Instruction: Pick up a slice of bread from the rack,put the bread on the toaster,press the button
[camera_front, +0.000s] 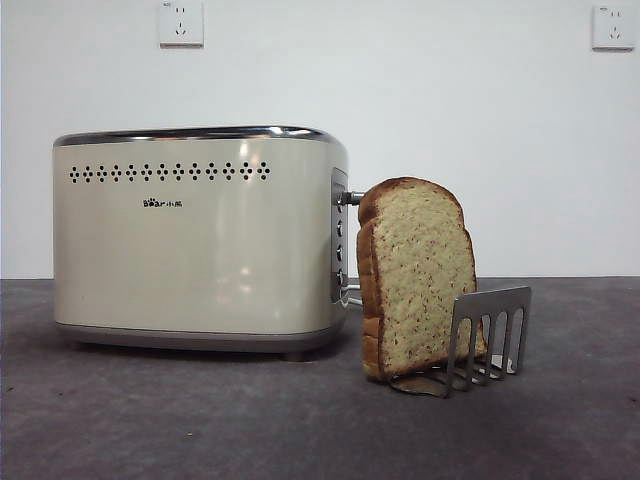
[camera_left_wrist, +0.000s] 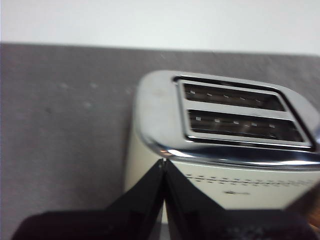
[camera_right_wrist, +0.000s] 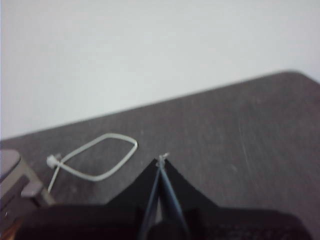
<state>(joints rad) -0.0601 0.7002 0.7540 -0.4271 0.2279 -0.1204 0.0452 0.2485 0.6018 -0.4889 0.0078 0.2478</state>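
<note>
Slice of bread (camera_front: 420, 275) upright in rack (camera_front: 488, 335), beside toaster (camera_front: 200, 240), both pincers closed, empty.

Surface: dark grey matte tabletop (camera_front: 200, 420), faintly mottled.
Backdrop: plain white wall (camera_front: 400, 90).
Outlets: two white square wall sockets (camera_front: 181, 23), high on the wall, well apart.
Cable: white looped cord (camera_right_wrist: 102, 157), lying flat on the tabletop.
</note>
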